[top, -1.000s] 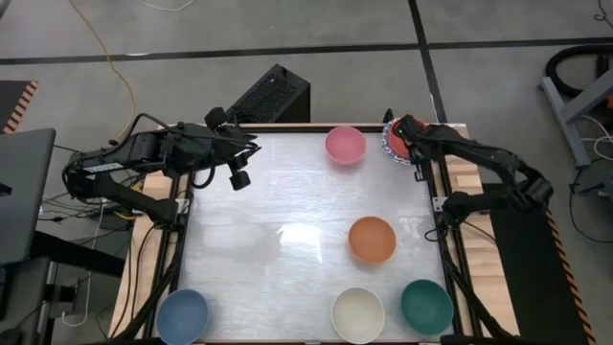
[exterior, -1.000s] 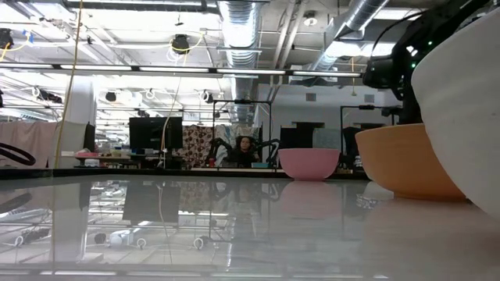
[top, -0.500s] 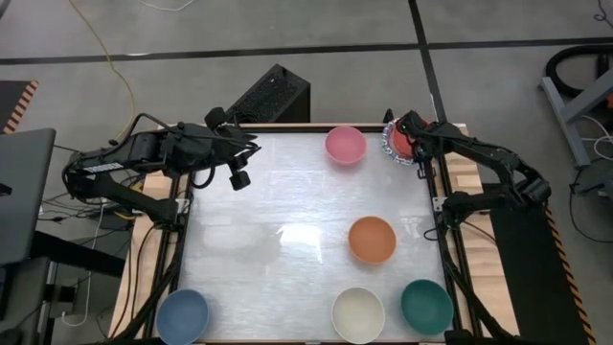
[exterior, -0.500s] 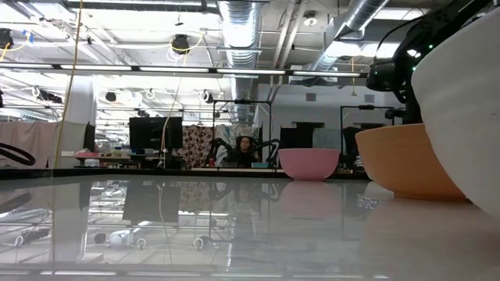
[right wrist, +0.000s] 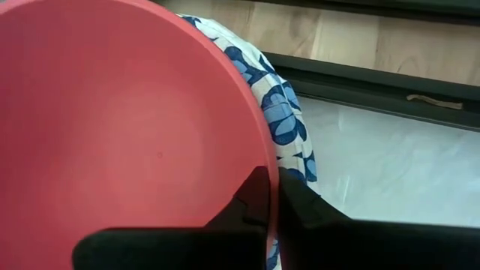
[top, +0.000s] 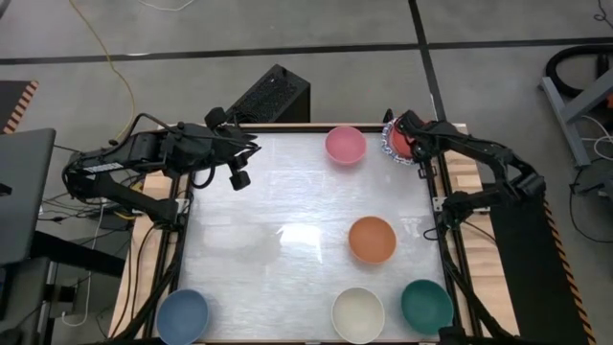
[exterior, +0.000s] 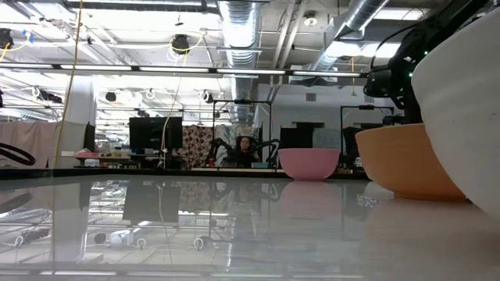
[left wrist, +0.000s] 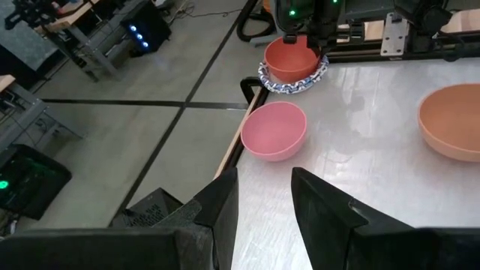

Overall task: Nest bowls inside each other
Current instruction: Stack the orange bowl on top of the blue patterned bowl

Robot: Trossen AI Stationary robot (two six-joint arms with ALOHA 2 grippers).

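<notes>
One red bowl already sits in the patterned bowl, its rim pinched by the closed right pincer, so the placing step looks nearly finished; next, it should release and rise, while the left pincer waits half open.

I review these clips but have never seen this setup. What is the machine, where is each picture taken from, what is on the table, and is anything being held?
Two dark robot arms work at a table. One camera looks straight down, one sits at tabletop height, and one rides on each wrist. On the table sit a pink bowl, orange bowl, cream bowl, teal bowl and blue bowl. At the far right corner, the right gripper pinches the rim of a red bowl nested in a blue-patterned bowl. The left gripper hangs empty above the table.
</notes>
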